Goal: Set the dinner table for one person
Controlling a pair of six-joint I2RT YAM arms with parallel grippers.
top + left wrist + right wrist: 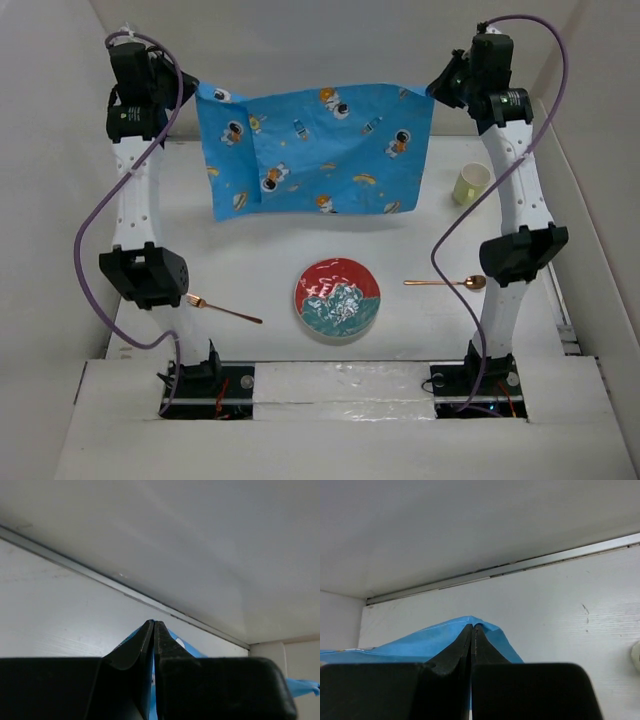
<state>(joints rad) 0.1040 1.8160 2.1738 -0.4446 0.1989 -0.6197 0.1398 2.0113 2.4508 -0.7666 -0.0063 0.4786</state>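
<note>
The left pincer (154, 625) and right pincer (472, 627) each pinch 1 top corner of the mat (320, 150), which hangs above the far part of the table (250, 255). If 1 grip slips, it may land crooked.

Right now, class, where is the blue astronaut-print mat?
In the top view the mat hangs over the far middle of the table, upper corners pinched by the left gripper and right gripper, beyond the plate, left of the cup.
</note>
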